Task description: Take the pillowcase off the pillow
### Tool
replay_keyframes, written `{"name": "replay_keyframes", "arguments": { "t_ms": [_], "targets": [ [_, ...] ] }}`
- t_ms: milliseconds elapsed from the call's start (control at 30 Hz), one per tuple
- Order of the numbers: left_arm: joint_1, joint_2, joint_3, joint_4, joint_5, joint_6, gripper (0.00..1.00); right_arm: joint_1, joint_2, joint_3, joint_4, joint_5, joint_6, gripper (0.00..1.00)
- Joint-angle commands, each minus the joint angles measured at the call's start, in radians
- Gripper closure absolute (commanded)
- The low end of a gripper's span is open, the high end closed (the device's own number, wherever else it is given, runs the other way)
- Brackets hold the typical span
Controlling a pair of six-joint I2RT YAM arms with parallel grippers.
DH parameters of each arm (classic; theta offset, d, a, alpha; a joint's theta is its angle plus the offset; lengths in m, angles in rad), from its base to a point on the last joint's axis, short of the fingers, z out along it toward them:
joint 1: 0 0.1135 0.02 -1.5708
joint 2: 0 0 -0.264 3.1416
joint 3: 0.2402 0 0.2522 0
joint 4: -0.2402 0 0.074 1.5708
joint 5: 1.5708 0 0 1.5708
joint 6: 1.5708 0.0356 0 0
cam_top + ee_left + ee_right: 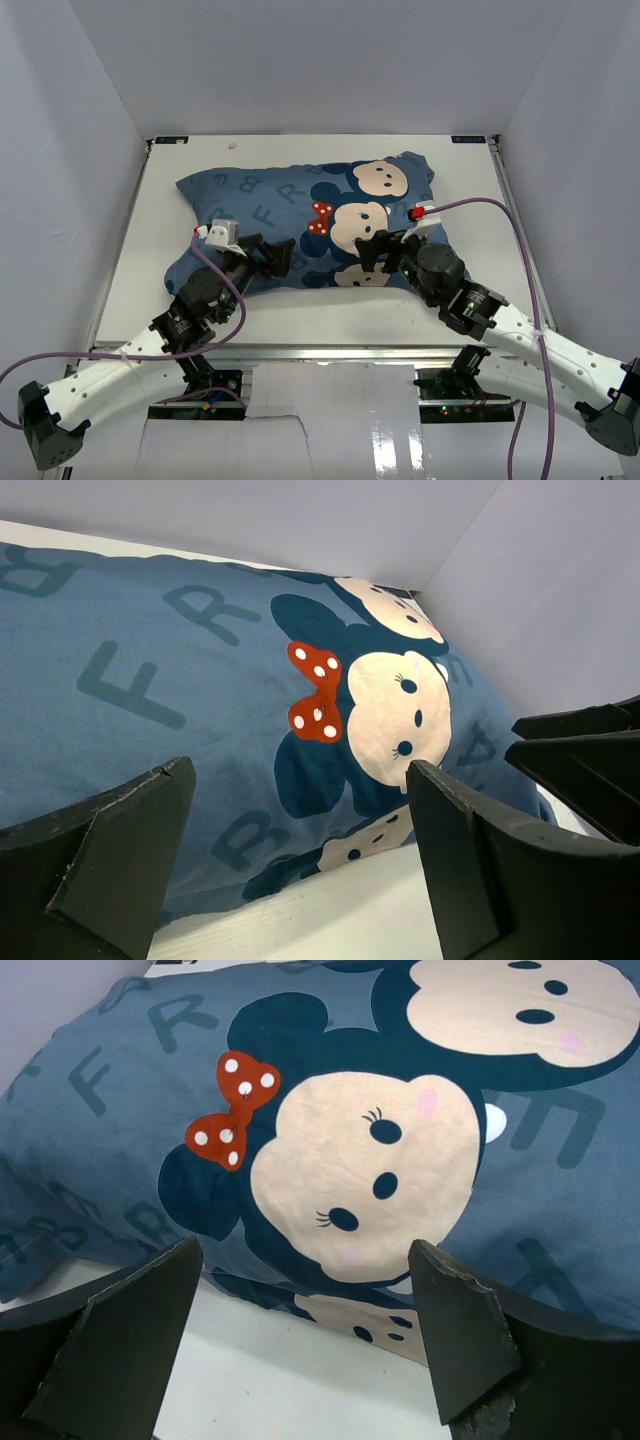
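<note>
The blue pillowcase (300, 205) with mouse faces, a red bow and dark letters lies across the middle of the white table, plump and filled. The white pillow is hidden inside it. My left gripper (278, 256) is open and empty at the case's near edge, left of centre. In the left wrist view (300, 780) its fingers straddle the lower edge of the pillowcase (200, 680). My right gripper (375, 250) is open and empty at the near edge, right of centre. In the right wrist view (305, 1250) the pillowcase (350, 1160) lies just ahead of its fingers.
The white table (140, 290) is boxed in by pale walls at the left, back and right. The two grippers point toward each other, about a hand's width apart. The right gripper's fingers (580, 755) show at the right edge of the left wrist view.
</note>
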Motion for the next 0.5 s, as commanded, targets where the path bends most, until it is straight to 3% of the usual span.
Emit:
{"name": "replay_keyframes", "arguments": {
  "t_ms": [0,100,200,300,367,467],
  "targets": [
    [-0.006,-0.001,-0.006,0.005,0.0,-0.002,0.02,0.004,-0.002,0.019,0.043,0.039,0.016,0.1],
    [-0.004,0.003,-0.005,0.0,-0.029,0.001,0.02,0.004,0.014,0.033,0.021,0.108,0.027,0.1],
    [-0.006,-0.001,-0.017,-0.01,-0.099,-0.015,0.02,0.004,0.041,0.099,-0.126,0.244,0.025,0.1],
    [-0.006,0.049,0.045,-0.154,-0.255,-0.062,0.02,-0.015,0.055,0.131,-0.237,0.39,0.037,0.09],
    [-0.004,0.11,0.131,-0.34,-0.412,-0.152,0.02,-0.082,0.038,0.103,-0.269,0.368,0.065,0.1],
    [0.006,0.137,0.179,-0.454,-0.556,-0.214,0.02,-0.201,-0.003,0.05,-0.28,0.215,0.111,0.1]
  ]
}}
